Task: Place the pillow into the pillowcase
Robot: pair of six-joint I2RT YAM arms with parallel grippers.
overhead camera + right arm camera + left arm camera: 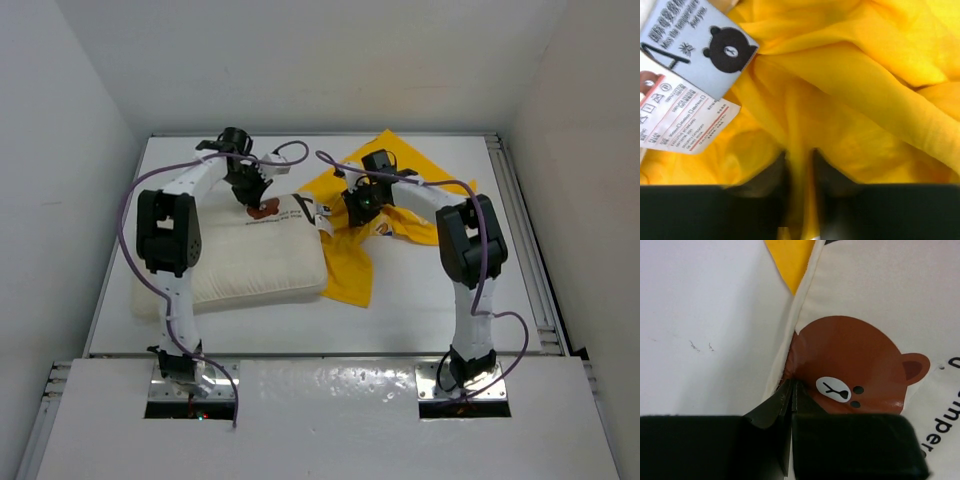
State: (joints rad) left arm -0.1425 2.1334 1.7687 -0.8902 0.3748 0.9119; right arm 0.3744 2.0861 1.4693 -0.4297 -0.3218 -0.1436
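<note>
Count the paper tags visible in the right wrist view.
2. A grey-blue card tag printed with a black bear head lies upper left; a white paper tag with red print sits just below it, against the crumpled yellow fabric pillowcase. Others may be hidden.

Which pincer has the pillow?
The left pincer, shut on the pillow at its edge beside the brown bear print; the right pincer grips the yellow pillowcase.

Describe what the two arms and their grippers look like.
Both the left arm and the right arm are slim white links joined by bulky black joint housings, each trailed by a loose purple cable. The left gripper and right gripper have matte black bodies and two black fingers; the left's taper to thin wedges. No markings or sleeves show.
</note>
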